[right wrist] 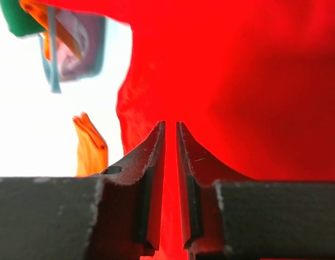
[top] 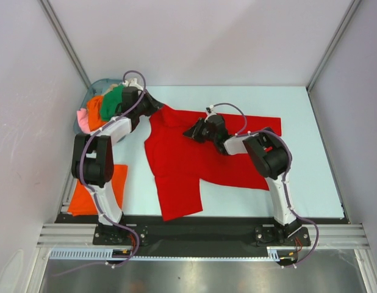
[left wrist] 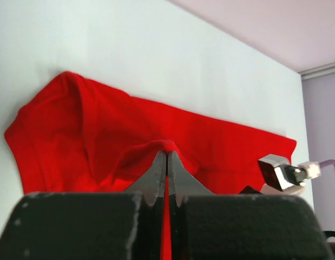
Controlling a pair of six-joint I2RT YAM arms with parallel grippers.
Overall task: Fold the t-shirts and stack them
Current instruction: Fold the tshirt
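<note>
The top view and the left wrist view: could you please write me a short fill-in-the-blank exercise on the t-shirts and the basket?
The left gripper pinches a fold of the red t-shirt, so its jaws are ___.
The folded t-shirt at the near left edge of the table is ___.
The basket stands at the table's far ___ corner.
Missing words: shut; orange; left.

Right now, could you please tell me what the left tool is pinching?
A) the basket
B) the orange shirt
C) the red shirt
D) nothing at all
C: the left wrist view shows the left tool shut on a raised fold of the red shirt.
</note>
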